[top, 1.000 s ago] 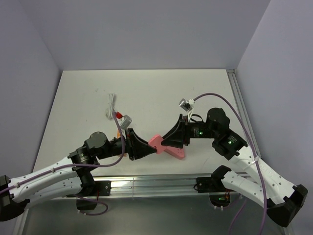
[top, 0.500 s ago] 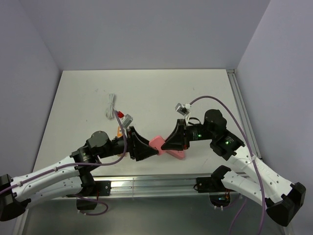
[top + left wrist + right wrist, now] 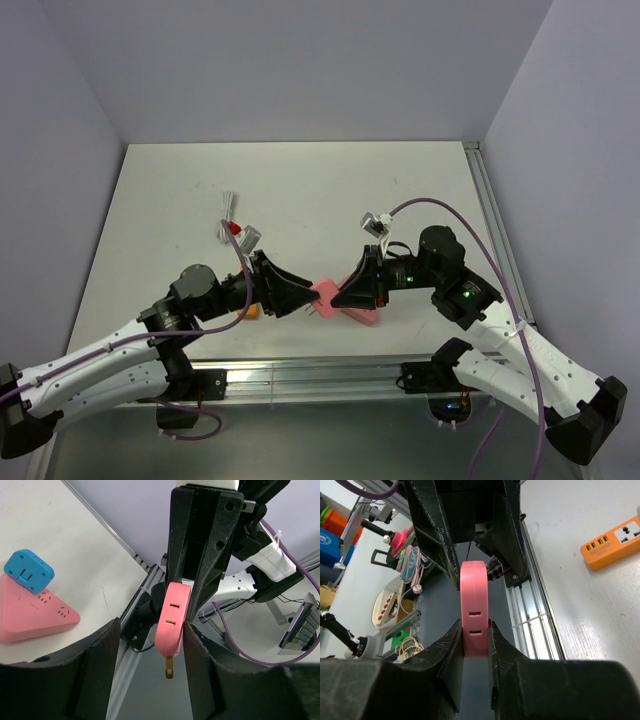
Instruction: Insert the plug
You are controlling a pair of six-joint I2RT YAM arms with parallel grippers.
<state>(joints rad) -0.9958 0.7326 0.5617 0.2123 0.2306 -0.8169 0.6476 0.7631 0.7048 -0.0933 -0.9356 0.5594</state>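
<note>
The blue plug (image 3: 29, 570) lies on a corner of the pink triangular socket block (image 3: 30, 611) on the table, apart from both grippers; in the top view it is hidden. My right gripper (image 3: 474, 630) is shut on a pink square plug (image 3: 473, 611) and holds it in the air. In the left wrist view that pink plug (image 3: 173, 616) hangs between my left gripper's (image 3: 150, 632) spread fingers, one metal prong pointing down. My left gripper is open. In the top view both grippers, the left one (image 3: 300, 297) and the right one (image 3: 347, 295), meet above the pink block (image 3: 362, 317).
An orange power strip (image 3: 248, 312) lies under the left arm and shows in the right wrist view (image 3: 612, 544). A white cable bundle (image 3: 227, 215) lies at mid-left. A metal rail (image 3: 490, 215) runs along the table's right edge. The near table edge is just in front of the grippers.
My left gripper has swung a little farther from the table's near edge. The right gripper has barely moved, and the pink plug now sits between the left fingers.
</note>
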